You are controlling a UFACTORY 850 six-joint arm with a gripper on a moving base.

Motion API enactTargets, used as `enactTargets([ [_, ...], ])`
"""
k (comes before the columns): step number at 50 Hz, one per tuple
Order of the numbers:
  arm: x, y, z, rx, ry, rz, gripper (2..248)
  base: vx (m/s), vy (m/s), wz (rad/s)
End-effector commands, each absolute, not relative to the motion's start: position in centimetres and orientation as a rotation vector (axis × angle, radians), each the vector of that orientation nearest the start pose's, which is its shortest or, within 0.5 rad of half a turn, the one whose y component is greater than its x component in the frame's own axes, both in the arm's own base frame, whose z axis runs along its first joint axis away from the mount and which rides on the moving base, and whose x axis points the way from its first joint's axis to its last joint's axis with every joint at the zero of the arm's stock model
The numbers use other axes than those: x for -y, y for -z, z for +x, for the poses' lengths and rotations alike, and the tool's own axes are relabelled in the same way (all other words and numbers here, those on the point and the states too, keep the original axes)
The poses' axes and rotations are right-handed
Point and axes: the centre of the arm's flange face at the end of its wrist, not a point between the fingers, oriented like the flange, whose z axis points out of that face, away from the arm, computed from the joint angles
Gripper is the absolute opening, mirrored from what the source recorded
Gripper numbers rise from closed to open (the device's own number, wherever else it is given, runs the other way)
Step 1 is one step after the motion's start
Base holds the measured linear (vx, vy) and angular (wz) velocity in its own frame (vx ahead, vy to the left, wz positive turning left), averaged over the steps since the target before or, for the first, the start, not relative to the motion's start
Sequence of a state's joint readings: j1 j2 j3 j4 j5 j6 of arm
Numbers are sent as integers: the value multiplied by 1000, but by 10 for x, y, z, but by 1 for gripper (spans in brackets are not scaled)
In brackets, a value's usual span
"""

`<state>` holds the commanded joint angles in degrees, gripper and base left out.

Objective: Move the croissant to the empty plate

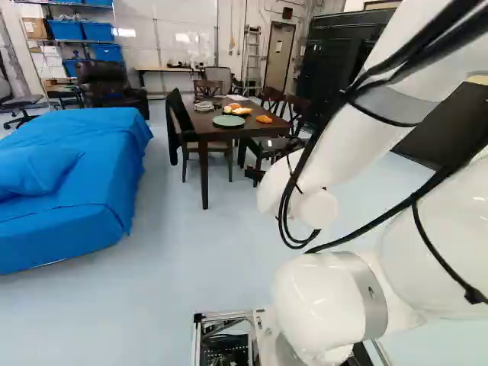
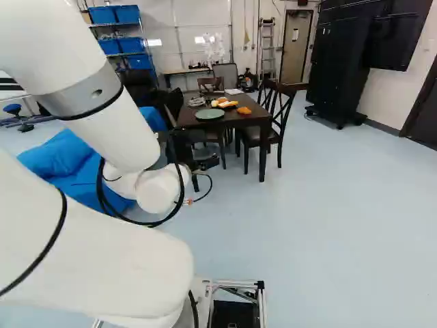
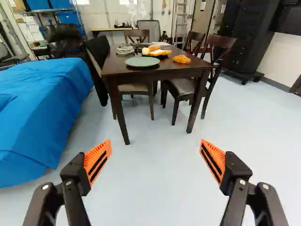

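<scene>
At the wrist, jaws: spread wide, nothing between them.
Bench (image 3: 160,72): well ahead; approach judged in hand, next drive closer.
Green plate (image 3: 142,61): empty, near edge.
Croissant (image 3: 182,59): probably the orange piece on the bench, beside the filled dish (image 3: 163,57); grasp after approach.

Food (image 3: 160,52) ID (dk. plate (image 3: 163,57)) unclear

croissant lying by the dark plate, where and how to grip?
Likely from above, across the middle of the croissant, fingers on its near and far sides. It lies low on the table and looks longer sideways than deep, though foreshortening may mislead; the dark plate crowds one end.
</scene>
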<state>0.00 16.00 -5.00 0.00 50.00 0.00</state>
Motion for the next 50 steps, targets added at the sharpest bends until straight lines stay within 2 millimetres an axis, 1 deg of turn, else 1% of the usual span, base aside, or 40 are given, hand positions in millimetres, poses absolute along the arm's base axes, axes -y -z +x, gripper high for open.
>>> enactTargets([
  [12,0,-366,270,0,1824,-2558,247,0,0,0],
  [22,0,-366,270,0,1824,-2558,247,0,-17,-212],
  [50,0,-366,270,0,1824,-2558,247,0,1,13],
])
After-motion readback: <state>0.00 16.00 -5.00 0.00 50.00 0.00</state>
